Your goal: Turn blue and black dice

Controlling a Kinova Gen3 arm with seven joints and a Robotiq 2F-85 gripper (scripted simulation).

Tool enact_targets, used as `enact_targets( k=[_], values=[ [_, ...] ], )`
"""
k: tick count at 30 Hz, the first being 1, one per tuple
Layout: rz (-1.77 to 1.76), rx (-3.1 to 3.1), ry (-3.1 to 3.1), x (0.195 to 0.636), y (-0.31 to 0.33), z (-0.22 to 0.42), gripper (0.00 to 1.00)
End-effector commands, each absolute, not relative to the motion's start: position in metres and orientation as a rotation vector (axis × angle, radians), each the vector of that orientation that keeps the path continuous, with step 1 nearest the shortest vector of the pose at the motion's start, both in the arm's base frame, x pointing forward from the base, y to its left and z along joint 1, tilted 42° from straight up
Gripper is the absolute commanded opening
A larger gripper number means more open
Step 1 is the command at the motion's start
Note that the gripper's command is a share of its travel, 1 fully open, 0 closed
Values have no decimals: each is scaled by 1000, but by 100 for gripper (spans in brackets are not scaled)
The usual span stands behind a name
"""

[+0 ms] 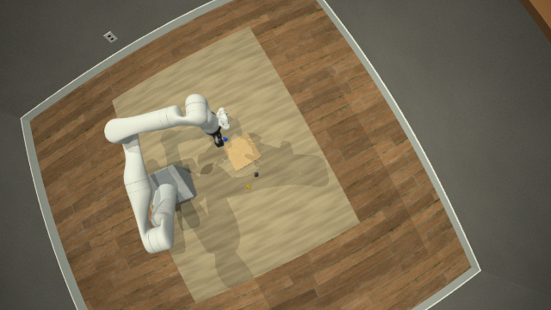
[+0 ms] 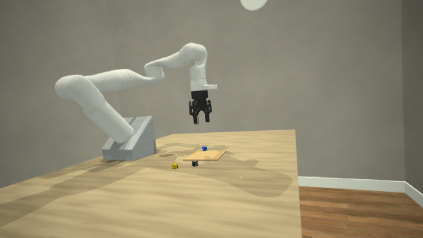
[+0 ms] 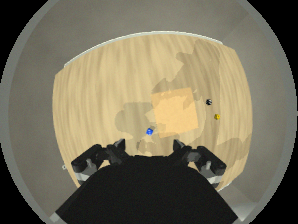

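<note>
High above the table [image 2: 231,198], the gripper [image 2: 200,119] hangs with jaws spread wide, grasping nothing, fingertips pointing down. Blue die [image 2: 204,148] sits well below it, nearly under the jaws, at the far edge of the tan mat [image 2: 206,155]; can't tell whether it's on the mat or just off it. Black die [image 2: 195,163] lies off the mat, just near of its near edge. Yellow die [image 2: 175,166] is left of the black one, apart from it, on bare table. Top faces too small to read.
</note>
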State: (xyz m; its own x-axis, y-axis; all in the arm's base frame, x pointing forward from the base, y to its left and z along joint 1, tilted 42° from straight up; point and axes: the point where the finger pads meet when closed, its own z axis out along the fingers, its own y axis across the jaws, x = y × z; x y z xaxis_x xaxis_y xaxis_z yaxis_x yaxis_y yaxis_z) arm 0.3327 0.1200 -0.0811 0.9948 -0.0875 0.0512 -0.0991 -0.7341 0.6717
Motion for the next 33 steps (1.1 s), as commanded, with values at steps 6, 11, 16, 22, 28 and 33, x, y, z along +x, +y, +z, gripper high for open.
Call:
enact_targets(
  k=[6,11,16,22,28,33],
  values=[
    [-90,2400,162,333,116,-87,100],
    [-174,2381,381,333,112,-92,100],
    [-222,2362,505,333,110,-95,100],
    [-308,2315,728,333,106,-100,100],
    [-375,2265,901,332,102,-104,100],
    [-399,2243,966,332,101,-105,100]
  ],
)
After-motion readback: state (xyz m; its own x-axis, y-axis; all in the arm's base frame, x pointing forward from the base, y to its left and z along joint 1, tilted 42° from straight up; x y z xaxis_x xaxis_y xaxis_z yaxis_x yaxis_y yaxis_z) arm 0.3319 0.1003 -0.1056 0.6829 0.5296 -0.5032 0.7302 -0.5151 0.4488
